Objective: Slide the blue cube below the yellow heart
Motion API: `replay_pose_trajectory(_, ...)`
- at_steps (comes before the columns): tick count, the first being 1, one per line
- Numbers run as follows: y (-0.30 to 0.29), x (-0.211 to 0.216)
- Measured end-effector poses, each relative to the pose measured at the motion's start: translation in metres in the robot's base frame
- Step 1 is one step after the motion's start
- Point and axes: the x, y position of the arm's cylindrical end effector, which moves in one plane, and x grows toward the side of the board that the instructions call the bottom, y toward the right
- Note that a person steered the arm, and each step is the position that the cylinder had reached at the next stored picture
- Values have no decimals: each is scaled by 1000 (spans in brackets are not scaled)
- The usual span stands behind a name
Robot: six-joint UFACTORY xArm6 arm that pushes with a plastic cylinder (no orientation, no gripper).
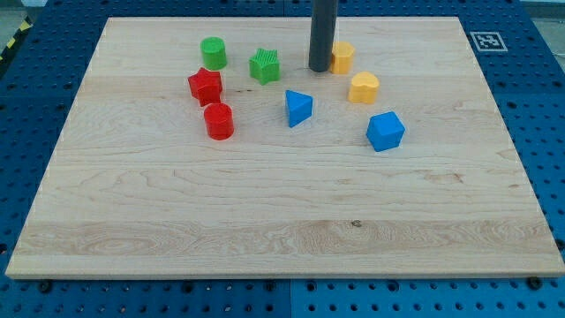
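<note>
The blue cube (385, 131) lies right of the board's middle. The yellow heart (364, 87) sits just above it and slightly to the view's left, with a small gap between them. My tip (319, 69) rests on the board near the view's top, touching or nearly touching the left side of a second yellow block (343, 56). The tip is up and to the left of the heart and well clear of the blue cube.
A blue triangular block (298, 108) lies below the tip. A green star (264, 66) and a green cylinder (213, 53) sit to the tip's left, with a red star (205, 86) and a red cylinder (218, 121) below them. The wooden board (282, 221) is ringed by blue pegboard.
</note>
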Motion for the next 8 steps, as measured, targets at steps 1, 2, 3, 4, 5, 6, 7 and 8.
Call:
replay_pose_trajectory(1,0,1)
replay_pose_trajectory(2,3,17)
replay_pose_trajectory(3,5,43)
replay_pose_trajectory(4,5,71)
replay_pose_trajectory(5,6,97)
replay_pose_trajectory(6,6,121)
replay_pose_trajectory(7,13,165)
replay_pose_trajectory(8,49,205)
